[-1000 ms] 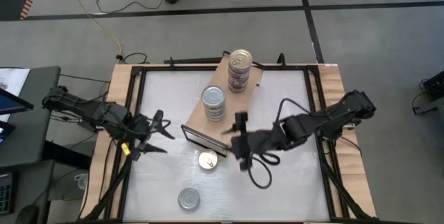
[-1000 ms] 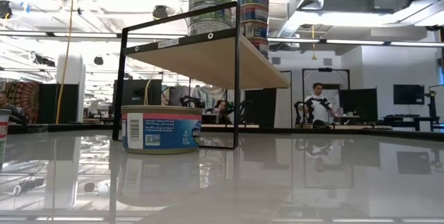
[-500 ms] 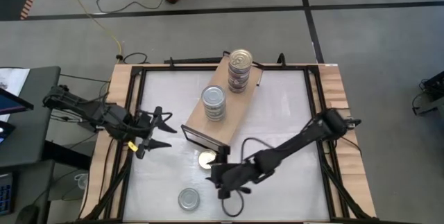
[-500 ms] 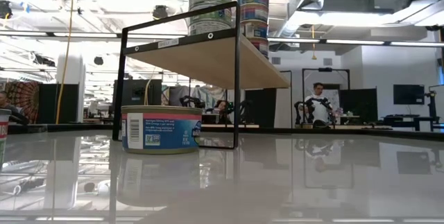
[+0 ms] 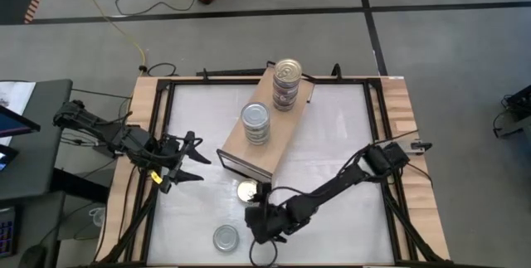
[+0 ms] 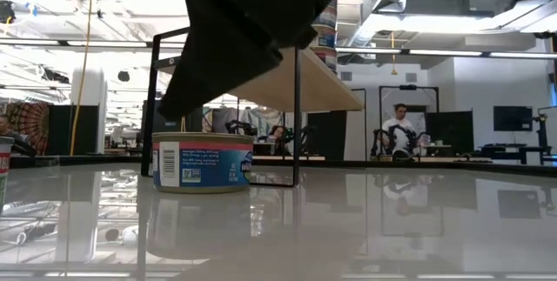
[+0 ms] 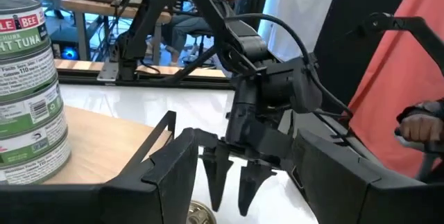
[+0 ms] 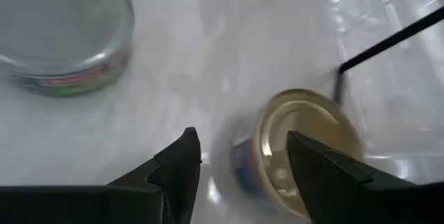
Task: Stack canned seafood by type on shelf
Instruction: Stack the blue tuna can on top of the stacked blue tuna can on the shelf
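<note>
The shelf runs slantwise across the table's middle. On its wooden top stand a stack of silver-lidded cans and a stack of gold-lidded cans. A loose gold-lidded can rests on its base on the table off the shelf's near end, and a silver-lidded can sits nearer the front edge. My right gripper hangs open just above the gold can, fingers slanting down, one over its lid and the other off to its side. My left gripper waits open at the table's left.
The shelf's black frame post stands close behind the gold can. Free table surface lies right of the shelf and along the front. Beyond the table, people sit at desks.
My right gripper has dropped from beside the shelf's near end and swung toward the table's near left, arriving above the loose gold can with its fingers tipped further down. The cans have not moved.
</note>
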Motion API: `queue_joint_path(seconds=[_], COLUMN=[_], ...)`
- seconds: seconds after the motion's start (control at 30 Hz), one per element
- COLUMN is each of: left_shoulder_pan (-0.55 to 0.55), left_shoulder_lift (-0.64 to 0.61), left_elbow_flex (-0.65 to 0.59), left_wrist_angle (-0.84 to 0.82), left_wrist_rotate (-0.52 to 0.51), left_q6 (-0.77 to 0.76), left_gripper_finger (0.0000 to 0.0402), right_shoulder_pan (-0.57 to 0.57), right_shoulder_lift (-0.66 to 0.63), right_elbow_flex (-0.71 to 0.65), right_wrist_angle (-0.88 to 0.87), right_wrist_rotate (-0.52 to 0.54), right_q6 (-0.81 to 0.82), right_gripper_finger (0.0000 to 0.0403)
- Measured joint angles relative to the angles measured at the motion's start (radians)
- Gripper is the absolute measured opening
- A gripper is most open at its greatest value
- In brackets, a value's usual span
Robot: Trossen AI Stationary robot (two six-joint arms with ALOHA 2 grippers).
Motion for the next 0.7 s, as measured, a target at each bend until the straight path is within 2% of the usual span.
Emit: queue_joint_path(seconds=[0.2, 0.47, 0.7], left_shoulder_pan=[0.000, 0.000, 0.000], left_shoulder_lift=[0.000, 0.000, 0.000], left_elbow_flex=[0.000, 0.000, 0.000], left_wrist_angle=[-0.001, -0.045, -0.054], left_wrist_rotate=[-0.001, -0.003, -0.003], left_q6=[-0.011, -0.022, -0.020], left_gripper_finger=[0.0224, 0.0224, 0.0224], right_shoulder_pan=[-0.045, -0.014, 0.016], right_shoulder_lift=[0.000, -0.004, -0.006], right_elbow_flex=[0.002, 0.003, 0.003], right_wrist_angle=[-0.050, -0.226, -0.248], right_wrist_rotate=[-0.119, -0.120, -0.119], right_q6=[0.092, 0.217, 0.236], right_gripper_finger=[0.0222, 0.0188, 0.0165])
